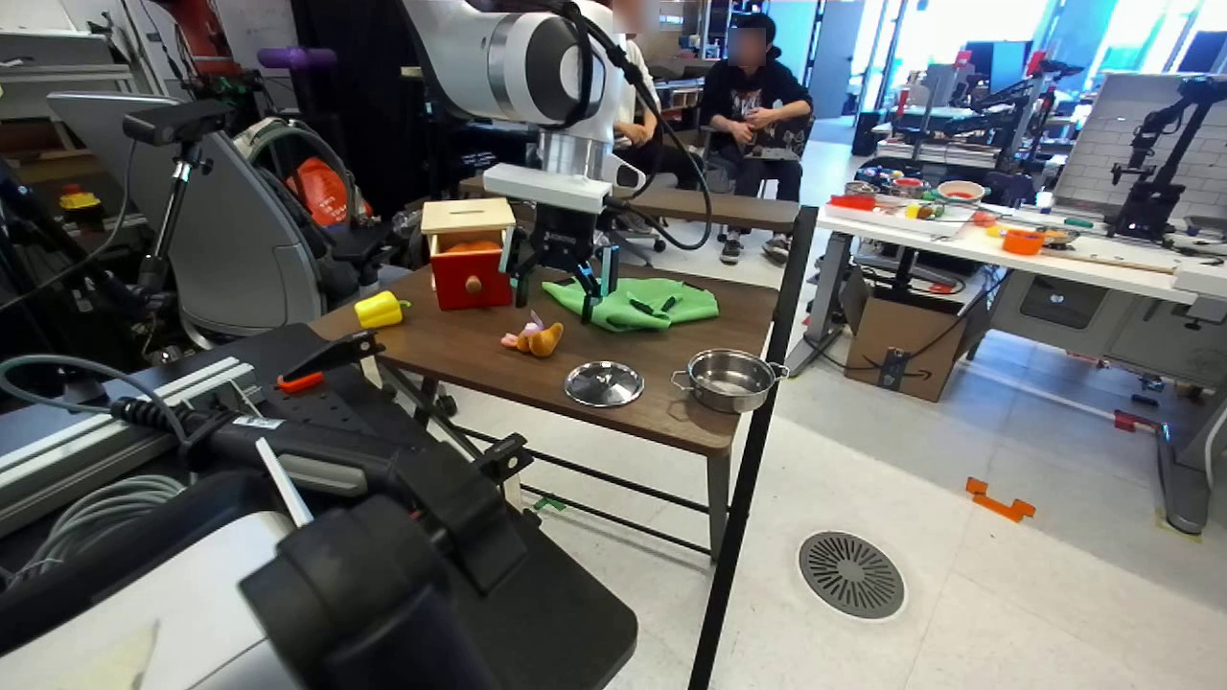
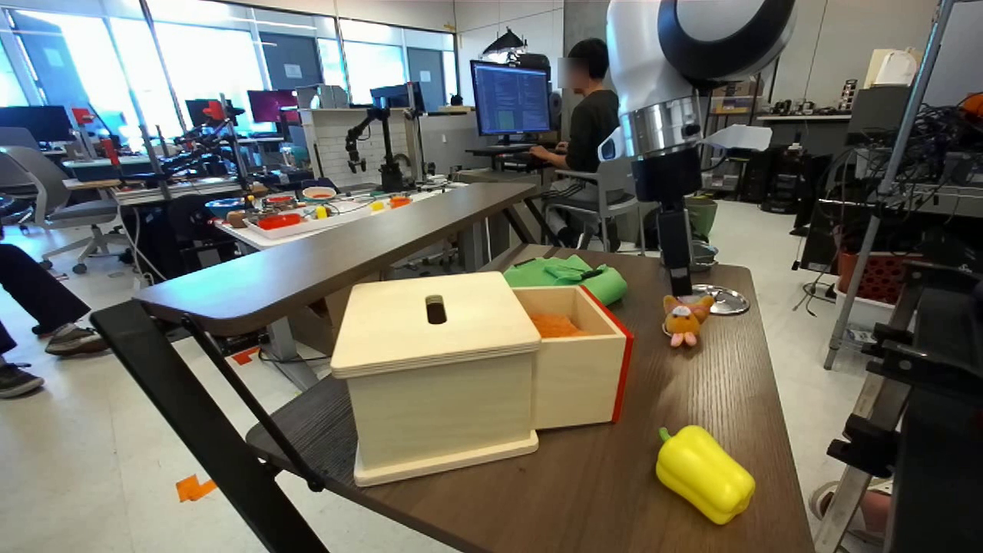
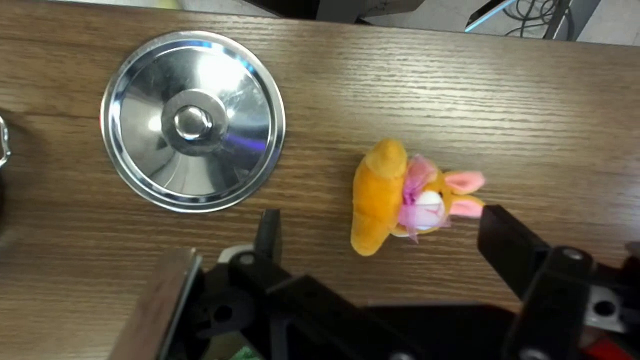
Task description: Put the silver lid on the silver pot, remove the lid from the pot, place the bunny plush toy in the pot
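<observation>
Where the end effector hangs: above the counter, its two fingers spread wide, a broad gap between the tips.
Bunny plush toy: lying on the counter, lower than the fingertips, orange-tan, with pink ears, a white muzzle and a sheer pink ribbon; in the wrist view it shows between the fingers.
Silver lid: flat on the counter, knob upward, near the toy but apart from it.
Silver pot: upright on the counter near a corner, with the lid between it and the toy, lid and pot apart; two loop handles stick out from its sides; in the wrist view little more than a handle shows at the edge.
Green cloth: rumpled on the counter, bearing small dark items that I cannot make out.
Wooden box: pale, slotted on top, standing on the counter near the cloth.
Drawer: red-fronted, pulled partway out of the box; orange stuff shows inside, too unclear to name.
Yellow pepper: on its side on the counter, near the box, well apart from the pot.
White desk: past the counter in both exterior views, strewn with small coloured things.
Seated people: two behind the counter in an exterior view; a seated person faces a lit monitor in an exterior view.
</observation>
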You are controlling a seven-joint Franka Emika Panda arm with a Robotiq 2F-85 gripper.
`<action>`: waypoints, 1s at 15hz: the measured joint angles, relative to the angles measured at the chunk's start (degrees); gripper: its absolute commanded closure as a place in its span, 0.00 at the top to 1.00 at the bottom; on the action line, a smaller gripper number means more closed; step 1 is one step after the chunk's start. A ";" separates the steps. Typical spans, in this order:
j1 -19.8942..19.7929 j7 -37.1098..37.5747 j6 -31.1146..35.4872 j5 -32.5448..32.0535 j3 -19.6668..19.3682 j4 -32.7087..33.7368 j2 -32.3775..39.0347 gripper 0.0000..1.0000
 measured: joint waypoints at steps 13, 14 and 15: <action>1.02 -0.30 0.08 -0.73 -0.25 1.11 4.35 0.12; 1.02 -0.30 0.09 -0.73 -0.38 1.52 4.13 0.07; 1.00 -0.30 0.10 -0.73 -0.56 1.91 3.74 0.04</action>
